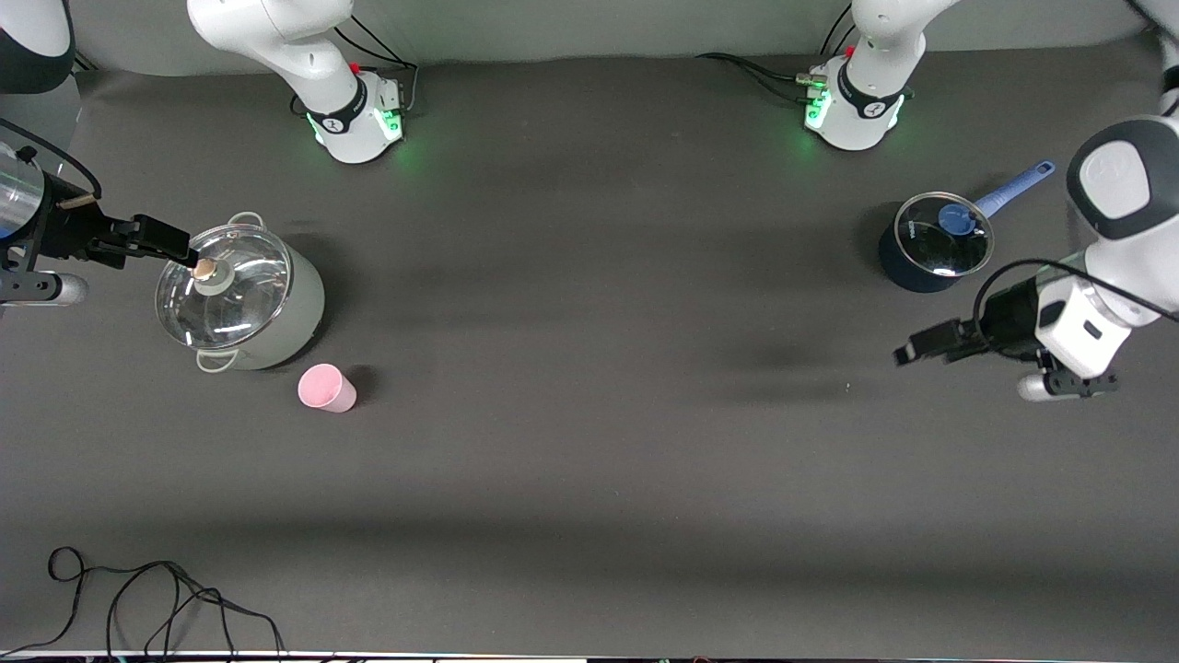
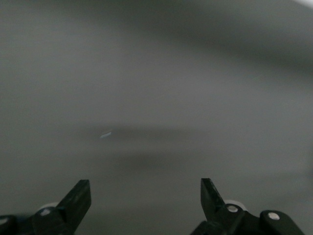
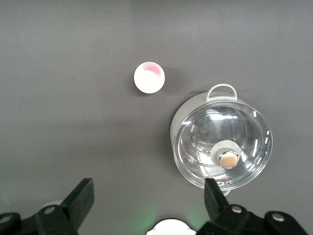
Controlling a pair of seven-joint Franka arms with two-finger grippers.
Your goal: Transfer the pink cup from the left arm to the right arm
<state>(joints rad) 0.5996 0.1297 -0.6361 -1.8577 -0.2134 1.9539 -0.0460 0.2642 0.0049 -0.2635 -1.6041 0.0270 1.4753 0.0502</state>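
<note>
The pink cup (image 1: pixel 325 388) stands upright on the dark table at the right arm's end, just nearer to the front camera than the grey pot (image 1: pixel 241 296). The right wrist view shows the cup (image 3: pixel 149 77) from above, apart from the pot (image 3: pixel 221 145). My right gripper (image 1: pixel 175 244) hangs high in the air by the pot's rim, open and empty (image 3: pixel 146 182). My left gripper (image 1: pixel 907 353) is open and empty (image 2: pixel 144 182) over bare table at the left arm's end. Neither gripper touches the cup.
The grey pot has a glass lid with a round knob (image 1: pixel 205 269). A dark blue saucepan (image 1: pixel 933 245) with a glass lid and a blue handle stands at the left arm's end. A black cable (image 1: pixel 138 599) lies at the table's front edge.
</note>
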